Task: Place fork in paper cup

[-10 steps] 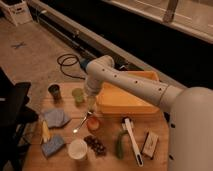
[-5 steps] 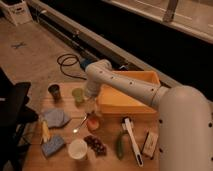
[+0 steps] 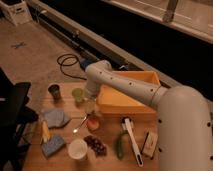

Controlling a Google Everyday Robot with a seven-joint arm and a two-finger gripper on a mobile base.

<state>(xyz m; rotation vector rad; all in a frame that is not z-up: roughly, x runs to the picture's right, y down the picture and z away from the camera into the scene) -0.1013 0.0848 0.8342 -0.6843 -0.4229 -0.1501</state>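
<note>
The fork is a thin silvery utensil lying flat on the wooden table, left of a red fruit. The white paper cup stands upright near the table's front edge, just in front of the fork. My gripper hangs from the white arm, pointing down just above and a little right of the fork's upper end, close to the small green cup. Nothing shows in its grasp.
An orange tray sits at the back right. A small dark cup stands at the back left. A blue-grey cloth, banana, blue sponge, grapes, green vegetable, white-handled brush and a small box lie around.
My gripper has come down slightly towards the table near the fork. The fork and the cups have not moved.
</note>
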